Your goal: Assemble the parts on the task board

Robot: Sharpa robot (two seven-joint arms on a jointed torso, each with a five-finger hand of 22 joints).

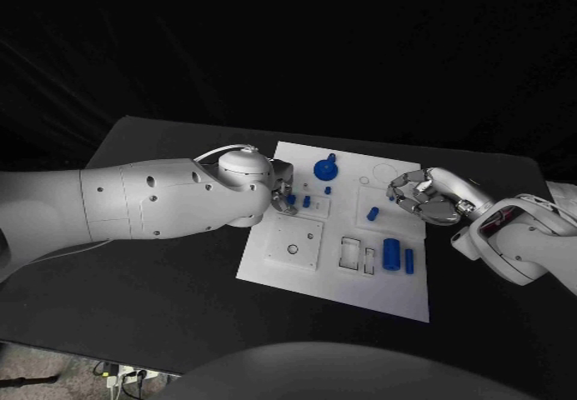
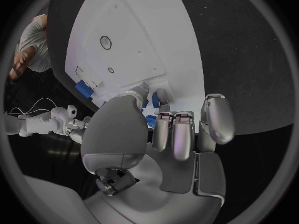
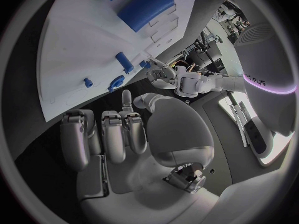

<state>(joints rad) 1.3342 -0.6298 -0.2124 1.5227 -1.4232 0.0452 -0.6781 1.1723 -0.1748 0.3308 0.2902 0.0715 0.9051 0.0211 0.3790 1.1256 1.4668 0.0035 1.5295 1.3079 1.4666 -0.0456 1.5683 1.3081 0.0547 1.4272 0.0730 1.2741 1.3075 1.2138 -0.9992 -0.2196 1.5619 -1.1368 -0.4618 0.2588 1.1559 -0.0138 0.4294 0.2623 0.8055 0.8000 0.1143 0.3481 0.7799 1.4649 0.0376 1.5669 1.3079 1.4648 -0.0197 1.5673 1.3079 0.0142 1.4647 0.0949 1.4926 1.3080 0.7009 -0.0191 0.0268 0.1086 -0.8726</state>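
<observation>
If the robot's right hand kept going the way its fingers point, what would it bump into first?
Probably the small blue peg on the task board; the right hand points toward it, though depth is unclear.

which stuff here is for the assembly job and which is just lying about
For the job: task board; blue parts on it, such as the round knob and big cylinder; left hand; right hand.
Lying about: cables below the table.
</observation>
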